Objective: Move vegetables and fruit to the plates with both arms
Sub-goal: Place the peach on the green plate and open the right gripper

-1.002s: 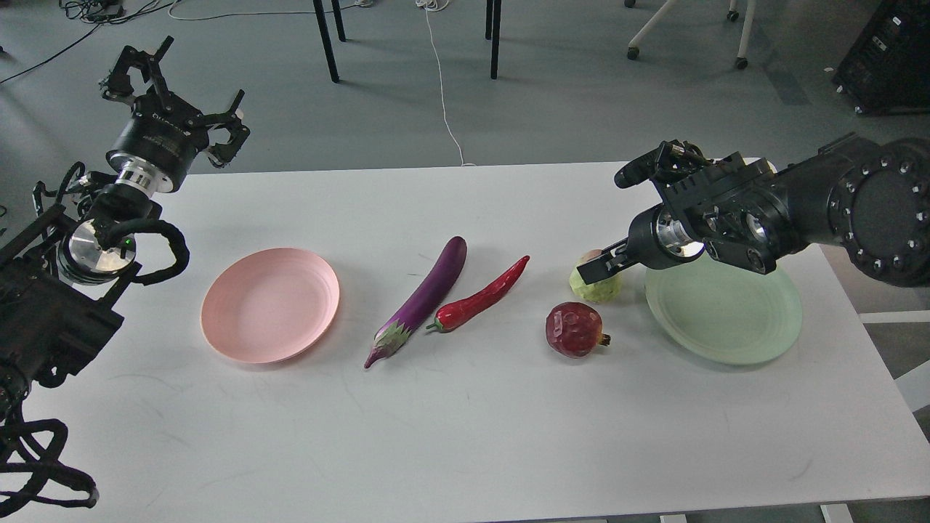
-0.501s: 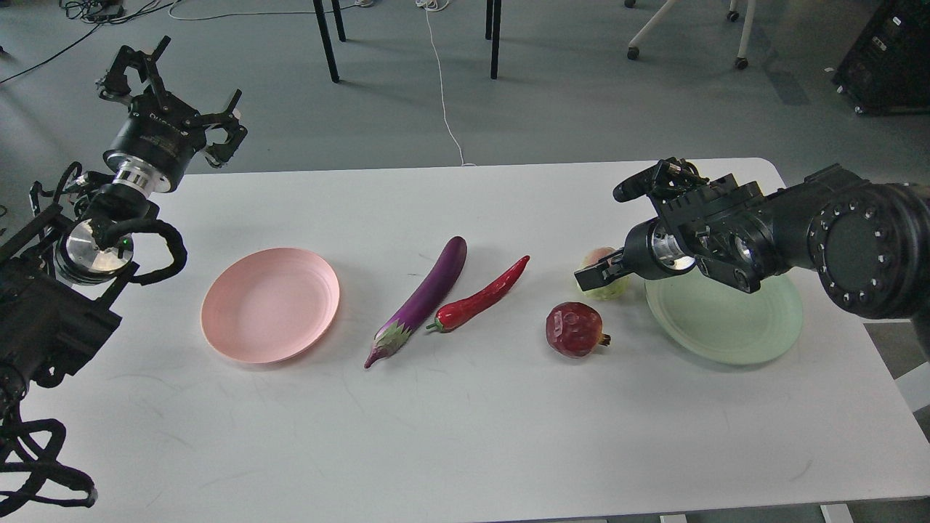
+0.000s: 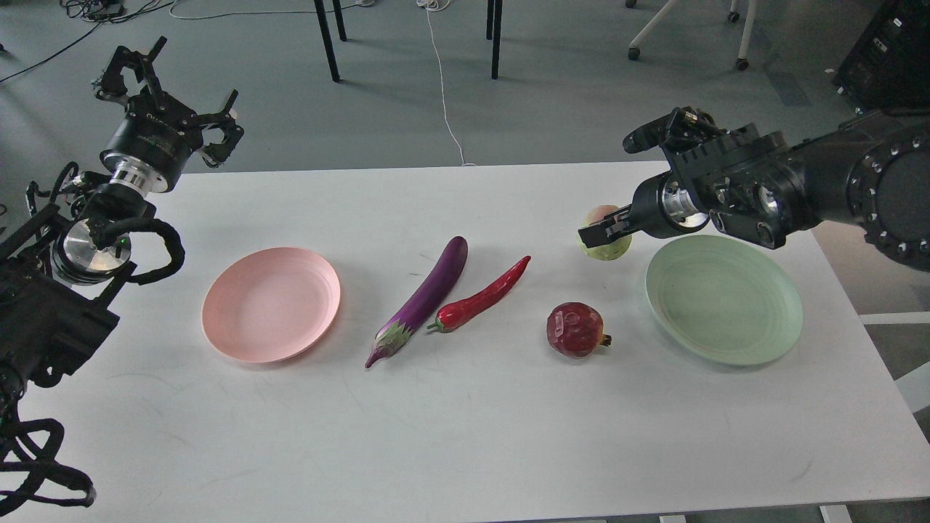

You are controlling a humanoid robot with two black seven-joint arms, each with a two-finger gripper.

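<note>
Above the white table [image 3: 465, 436], the right pincer [image 3: 607, 231] grips the yellow-green fruit [image 3: 603, 236].

White worktop [image 3: 472, 436]. Pale pink plate [image 3: 270, 303], mint green plate [image 3: 724, 299], both faintly ringed. Purple eggplant [image 3: 427, 296] with pale green calyx. Glossy red chili [image 3: 481, 295], green-stemmed. Dark red dimpled pomegranate [image 3: 575, 330]. Yellow-green fruit [image 3: 609, 248], pink-blushed. Black pincers.

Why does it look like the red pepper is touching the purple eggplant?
Not touching: in the head view, the chili pepper has its stem end close to the eggplant, with a narrow strip of table showing between them.
</note>
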